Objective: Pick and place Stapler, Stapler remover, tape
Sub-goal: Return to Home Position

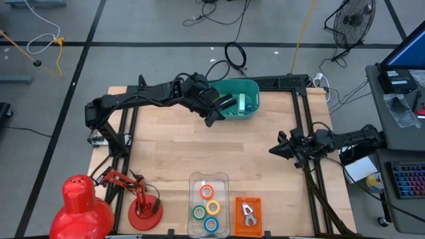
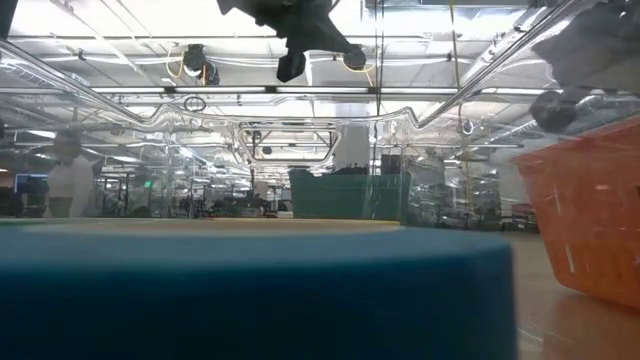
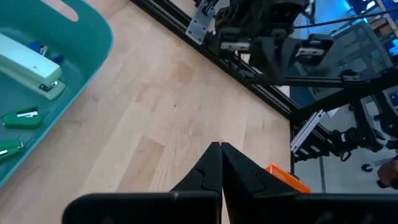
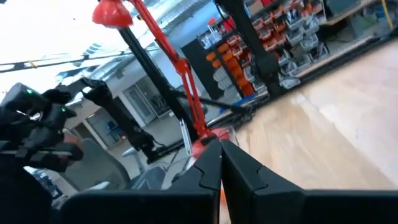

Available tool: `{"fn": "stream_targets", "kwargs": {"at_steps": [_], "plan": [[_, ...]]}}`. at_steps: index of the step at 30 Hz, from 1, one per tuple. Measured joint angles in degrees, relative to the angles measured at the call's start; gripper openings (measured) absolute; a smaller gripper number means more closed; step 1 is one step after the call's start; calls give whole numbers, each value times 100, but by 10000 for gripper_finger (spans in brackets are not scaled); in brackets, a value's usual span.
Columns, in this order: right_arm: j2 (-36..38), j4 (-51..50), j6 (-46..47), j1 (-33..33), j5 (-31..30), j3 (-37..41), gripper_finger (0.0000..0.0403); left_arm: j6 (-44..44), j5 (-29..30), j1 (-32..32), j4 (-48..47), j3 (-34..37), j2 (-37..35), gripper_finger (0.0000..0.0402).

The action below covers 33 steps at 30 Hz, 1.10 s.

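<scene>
A pale stapler [image 3: 30, 64] lies in the teal bin [image 1: 247, 111] at the table's far side, beside small green items [image 3: 22, 118]. A clear tray [image 1: 192, 199] at the near edge holds the tape: orange [image 1: 207, 192], green [image 1: 199, 212], yellow [image 1: 213, 207] and blue [image 1: 210, 224] rolls. The metal stapler remover [image 1: 248, 213] lies in an orange tray [image 1: 238, 206] next to it. My left gripper [image 1: 212, 120] hangs shut above the table just in front of the bin's near left corner, holding nothing [image 3: 220, 149]. My right gripper [image 1: 271, 151] is shut and empty at the table's right side.
A red desk lamp [image 1: 143, 206] stands at the near left corner. Black frame rails [image 1: 302, 119] run along the table's right and far edges. Bare wood [image 1: 199, 149] lies between the bin and the trays.
</scene>
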State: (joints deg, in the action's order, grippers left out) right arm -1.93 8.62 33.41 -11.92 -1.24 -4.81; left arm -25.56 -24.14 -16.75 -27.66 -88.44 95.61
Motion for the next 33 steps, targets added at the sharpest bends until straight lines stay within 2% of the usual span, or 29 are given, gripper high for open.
{"fn": "stream_targets", "kwargs": {"at_steps": [5, 11, 17, 24, 33], "plan": [[185, 41, 101, 1, 146, 372, 0, -4, 2, 0, 6, 0, 0, 0], [178, -650, -254, 68, -30, 375, 0, -41, 7, 0, 8, 0, 0, 1], [-116, -649, -104, 72, -132, 386, 0, -46, 4, 19, 16, 0, 0, 1], [-371, -642, -1195, 70, -151, 393, 3, 17, 4, 37, 62, 0, 0, 1], [-405, -593, -1312, 70, -177, 395, 2, 294, 20, -11, 189, 0, 0, 1]]}}
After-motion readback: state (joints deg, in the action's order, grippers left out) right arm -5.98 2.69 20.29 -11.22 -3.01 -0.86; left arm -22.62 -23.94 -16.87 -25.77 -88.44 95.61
